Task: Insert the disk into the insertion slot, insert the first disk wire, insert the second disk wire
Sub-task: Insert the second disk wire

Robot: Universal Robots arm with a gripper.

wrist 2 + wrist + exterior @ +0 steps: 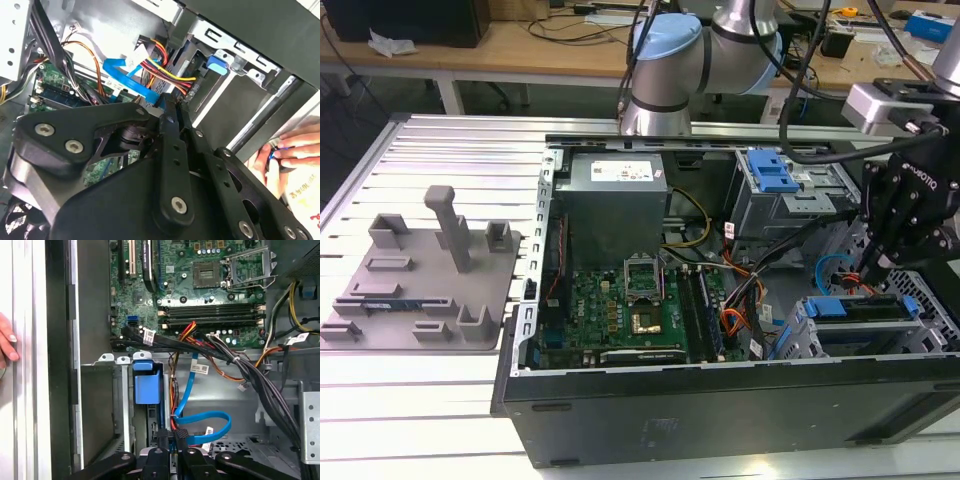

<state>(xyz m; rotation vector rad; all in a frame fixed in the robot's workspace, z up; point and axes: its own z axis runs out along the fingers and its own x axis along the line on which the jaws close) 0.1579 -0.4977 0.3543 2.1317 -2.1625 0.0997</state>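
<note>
My hand is closed down narrow. In the first wrist view my two black fingertips stand almost together, with the black plug of the blue flat cable pinched between them. The cable runs off from the plug in a flat loop, then climbs as a thin blue strip towards the motherboard.

In the exterior view I hang tip-down at the exterior view's right, inside the open computer case, right over the disk. The disk sits in the insertion slot, with its bright blue frame showing along the upper edge of the low perforated cage. I cannot tell whether the plug already touches the disk's connector.

Just beside my fingers in the first wrist view is a blue plastic tab on the sheet-metal bay. Behind it, a bundle of red, yellow, orange and black wires crosses the case above the blue cable.

Further into the case in the exterior view, the taller grey cage with the blue latch stands beyond the slot. The grey power supply sits in the far corner above the motherboard.

Outside the case, a person's hand rests against its outer wall in the second wrist view, holding something small that I cannot make out.

Well apart, at the exterior view's left, a grey moulded fixture lies on the ribbed metal tabletop.
</note>
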